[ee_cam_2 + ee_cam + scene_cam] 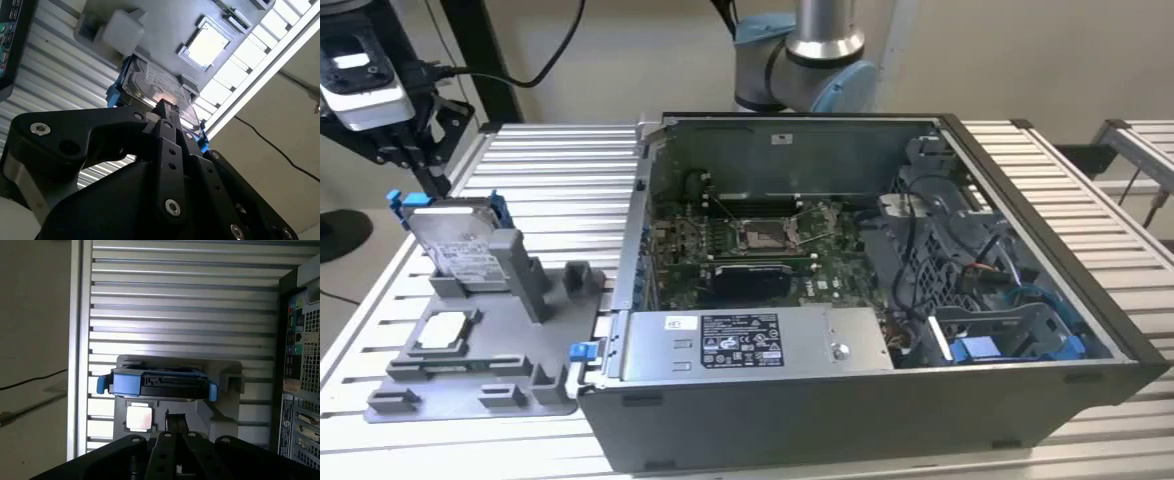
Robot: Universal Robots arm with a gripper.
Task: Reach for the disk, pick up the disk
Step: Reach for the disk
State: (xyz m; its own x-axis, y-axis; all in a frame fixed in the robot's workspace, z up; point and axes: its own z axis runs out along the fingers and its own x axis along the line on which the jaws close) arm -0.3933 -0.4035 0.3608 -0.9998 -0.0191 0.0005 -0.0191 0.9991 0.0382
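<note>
Black pincer, closed, hangs over the flat silver-grey metal disk just below: rigid, weighty, shock-sensitive, probably best gripped by its blue-railed edges.

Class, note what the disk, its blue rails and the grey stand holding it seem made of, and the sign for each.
The disk: metal body, silvery, glinting, with a white paper-like label. The blue rails: likely plastic, evenly coloured, slightly glossy. The grey stand: probably matte plastic, dull uniform grey.
</note>
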